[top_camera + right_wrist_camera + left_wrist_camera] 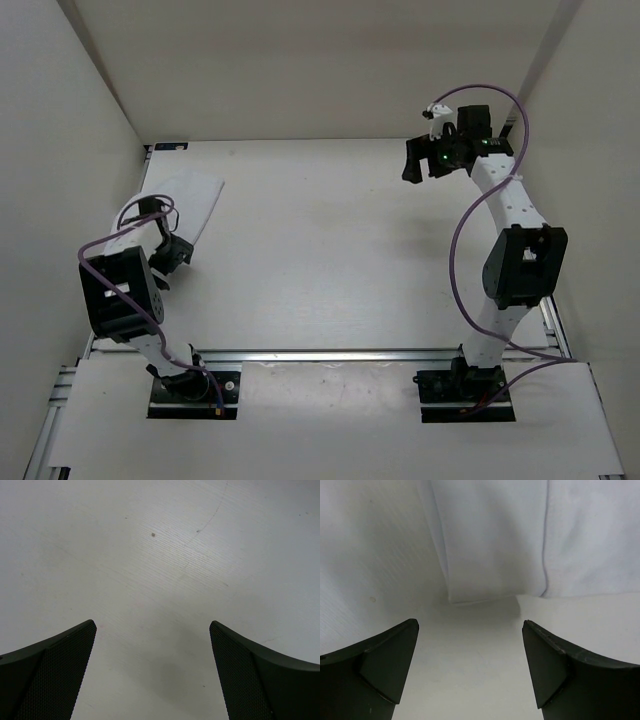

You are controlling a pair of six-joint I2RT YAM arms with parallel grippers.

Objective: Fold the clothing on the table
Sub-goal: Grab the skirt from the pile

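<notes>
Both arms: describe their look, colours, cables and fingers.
Both arms have white links with black joint housings and black bases. The left arm and right arm each carry a looping purple cable. Small green lights glow at the right wrist. The fingers are black, tapering wedges; the right ones show a fine dotted texture.

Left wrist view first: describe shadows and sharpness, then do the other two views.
Left wrist view: soft shadow below the clothing, fingers dark and soft-edged. Right wrist view: even light, table grain sharp. Top view: flat light, white clothing barely stands out.
</notes>
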